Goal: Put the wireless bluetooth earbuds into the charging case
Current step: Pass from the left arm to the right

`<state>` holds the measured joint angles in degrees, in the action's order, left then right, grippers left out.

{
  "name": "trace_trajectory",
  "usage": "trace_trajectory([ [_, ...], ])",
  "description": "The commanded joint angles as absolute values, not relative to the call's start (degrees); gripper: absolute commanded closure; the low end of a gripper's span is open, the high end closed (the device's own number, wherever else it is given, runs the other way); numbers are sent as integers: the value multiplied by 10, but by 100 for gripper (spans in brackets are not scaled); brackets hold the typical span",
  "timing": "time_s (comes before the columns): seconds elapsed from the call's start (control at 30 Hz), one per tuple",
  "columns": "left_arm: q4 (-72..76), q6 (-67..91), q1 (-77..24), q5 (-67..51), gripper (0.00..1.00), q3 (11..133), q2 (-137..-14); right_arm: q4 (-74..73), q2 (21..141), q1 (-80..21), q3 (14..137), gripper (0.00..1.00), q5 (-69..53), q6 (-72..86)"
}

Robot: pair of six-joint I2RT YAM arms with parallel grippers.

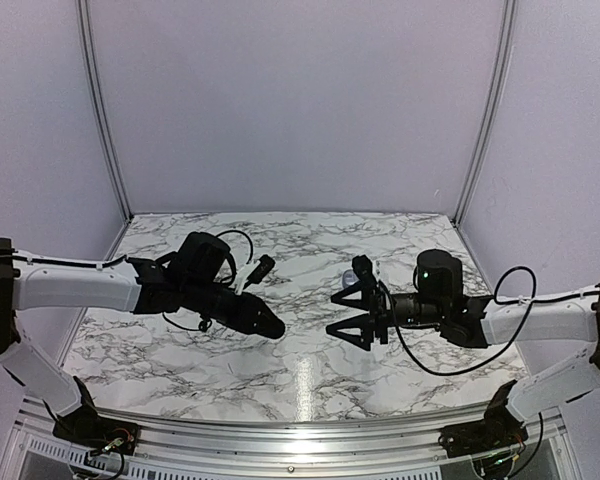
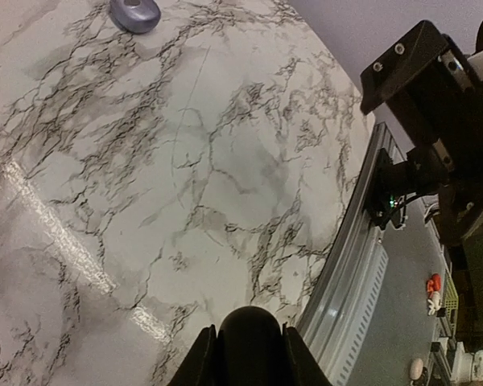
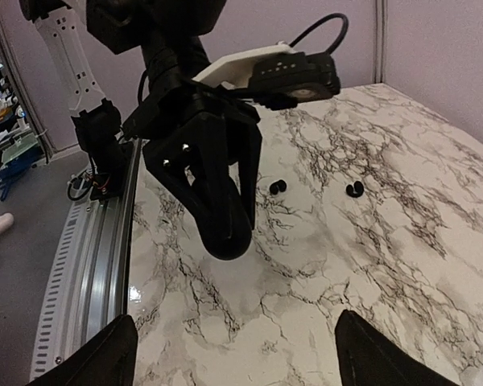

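My left gripper (image 1: 270, 327) is shut on a glossy black oval case (image 2: 249, 338) and holds it above the marble table (image 1: 280, 370); the right wrist view shows the case (image 3: 225, 229) hanging from the left gripper's fingers (image 3: 245, 153). Two black earbuds (image 3: 278, 186) (image 3: 354, 190) lie on the table beyond it. A silvery-grey oval case (image 2: 135, 12) lies on the table by my right gripper (image 1: 332, 314), and also shows in the top view (image 1: 359, 268). My right gripper (image 3: 249, 362) is wide open and empty, facing the left one. The silvery-grey buds are not in view.
The table's metal front rail (image 1: 290, 445) runs along the near edge, also in the left wrist view (image 2: 346, 265). Loose cables hang from both arms (image 1: 450, 365). Purple walls enclose the table at the back and sides.
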<state>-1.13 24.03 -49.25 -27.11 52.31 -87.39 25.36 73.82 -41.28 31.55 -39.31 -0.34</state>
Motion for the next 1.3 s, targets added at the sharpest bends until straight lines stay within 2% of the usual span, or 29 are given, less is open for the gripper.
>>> trace_trajectory([
  [0.0,39,278,-498,-335,83,555,-882,268,723,-467,314,14,-299,-65],
  [0.17,51,292,-516,-342,82,572,-891,246,744,-518,342,12,-235,-104],
  [0.33,68,311,-530,-346,82,581,-902,228,774,-569,374,15,-178,-142],
  [0.63,105,339,-540,-357,82,581,-910,228,798,-593,397,24,-148,-154],
  [0.83,106,343,-540,-357,82,580,-911,222,802,-601,399,26,-125,-162],
  [1.2,107,343,-540,-359,81,578,-912,226,794,-603,395,50,-122,-167],
  [1.27,107,342,-540,-352,76,578,-908,227,790,-603,392,55,-121,-168],
])
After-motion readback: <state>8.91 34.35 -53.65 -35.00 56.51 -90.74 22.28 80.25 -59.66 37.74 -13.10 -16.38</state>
